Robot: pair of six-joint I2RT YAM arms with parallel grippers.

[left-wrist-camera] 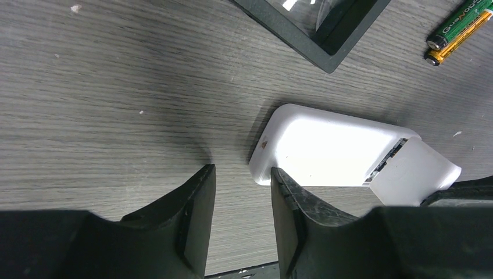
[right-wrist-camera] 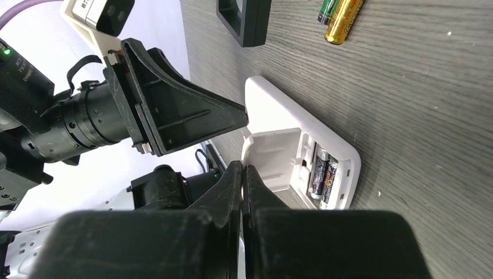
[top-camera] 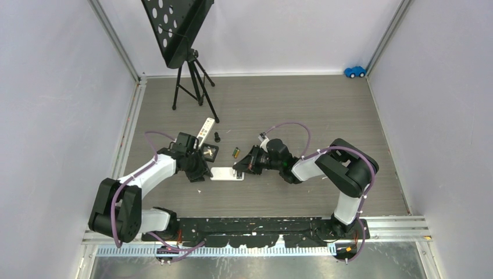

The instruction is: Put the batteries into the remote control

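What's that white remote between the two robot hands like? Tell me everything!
The white remote looks like smooth plastic with rounded corners and lies flat, back side up, on the grey wood-look table. Its battery cover sits askew, partly off, and two batteries lie side by side in the open compartment. The right gripper, shut, has its tips at the cover's edge. The left gripper, open, sits just beside the remote's other end.
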